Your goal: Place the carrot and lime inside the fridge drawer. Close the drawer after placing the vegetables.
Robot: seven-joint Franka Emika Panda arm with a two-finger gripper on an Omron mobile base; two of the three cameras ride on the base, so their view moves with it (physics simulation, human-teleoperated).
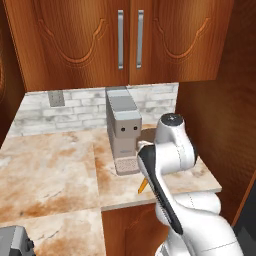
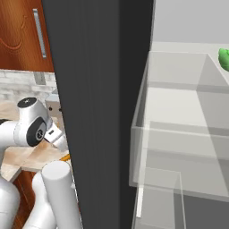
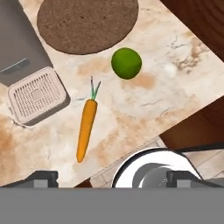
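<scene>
The carrot (image 3: 86, 129) lies on the marble counter (image 3: 175, 92), its green tip pointing toward the lime (image 3: 126, 63), which rests a little apart from it. My gripper (image 3: 114, 179) hovers above both, open wide with nothing between its fingertips (image 3: 41, 178). In the left base view the carrot's thin end (image 1: 143, 186) peeks out beside my arm near the counter's front edge. An orange sliver of the carrot (image 2: 65, 157) shows in the right base view next to the fridge's dark side. The fridge drawer is in view there too.
A grey coffee machine (image 1: 122, 130) with a pale drip tray (image 3: 37, 94) stands left of the carrot. A round brown mat (image 3: 87, 24) lies behind the lime. The dark fridge wall (image 2: 103, 112), clear bins (image 2: 179, 134) and a bright green item (image 2: 224, 58) are to the right.
</scene>
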